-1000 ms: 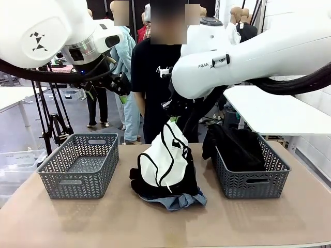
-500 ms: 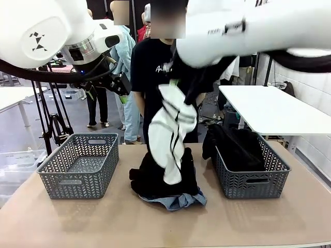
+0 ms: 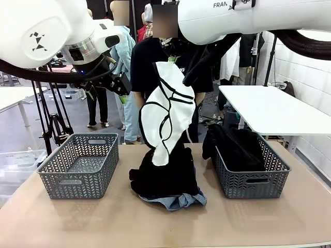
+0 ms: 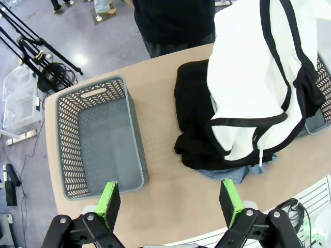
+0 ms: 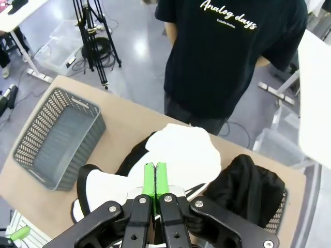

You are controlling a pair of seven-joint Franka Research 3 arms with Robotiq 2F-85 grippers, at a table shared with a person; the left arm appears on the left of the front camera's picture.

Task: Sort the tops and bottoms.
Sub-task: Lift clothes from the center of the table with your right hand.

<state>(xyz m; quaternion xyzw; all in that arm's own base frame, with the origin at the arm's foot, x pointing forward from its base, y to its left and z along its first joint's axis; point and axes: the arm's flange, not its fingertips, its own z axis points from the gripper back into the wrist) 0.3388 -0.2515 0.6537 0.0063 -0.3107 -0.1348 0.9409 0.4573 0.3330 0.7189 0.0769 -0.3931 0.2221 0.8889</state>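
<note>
Your right gripper point(image 3: 175, 56) is clamped narrow on the top of the white garment point(image 3: 163, 111) with black piping. It holds the garment high over the middle of the worktop point(image 3: 155, 227). In the right wrist view the green pads point(image 5: 150, 178) are pressed together with white cloth bunched below them.

The garment's lower end hangs down in front of the pile; whether it touches the pile you cannot tell. That pile sits mid-worktop between the two baskets, a black garment point(image 3: 165, 178) lying on a denim garment point(image 3: 178, 201).

A second black garment point(image 3: 235, 142) fills the right basket point(image 3: 253, 186) and drapes over its rim. The left basket point(image 3: 62, 181) stands toward the worktop's left edge.

Your left gripper point(image 4: 168, 182) is spread wide, gripping nothing, raised above the left side. A person point(image 5: 232, 57) stands at the far edge.
</note>
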